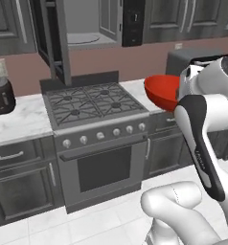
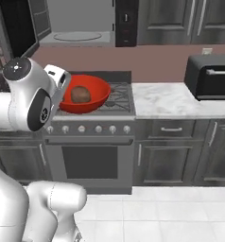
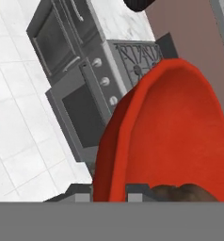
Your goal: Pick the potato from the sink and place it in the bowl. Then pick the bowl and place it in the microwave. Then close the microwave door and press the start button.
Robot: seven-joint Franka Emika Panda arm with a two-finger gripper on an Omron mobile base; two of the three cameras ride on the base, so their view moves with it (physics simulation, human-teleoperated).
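My gripper (image 2: pixel 64 96) is shut on the left rim of the red bowl (image 2: pixel 98 94) and holds it in the air over the stove's front. In the hand view the gripper (image 3: pixel 109 192) clamps the bowl (image 3: pixel 170 127) wall between its fingertips. The reddish-brown potato (image 2: pixel 80 94) lies inside the bowl. From the left base view the bowl (image 1: pixel 160 93) juts out left of my arm. Above the stove, the microwave (image 1: pixel 87 28) stands open, its grey interior showing. The microwave door (image 1: pixel 58 45) is swung out to the left. The sink is out of view.
A gas stove (image 1: pixel 92 103) with knobs and an oven door sits below the microwave. A dark toaster (image 1: pixel 1 95) stands on the left marble counter. A black box appliance (image 2: pixel 211 75) sits on the right counter (image 2: pixel 171 101). White tiled floor lies in front.
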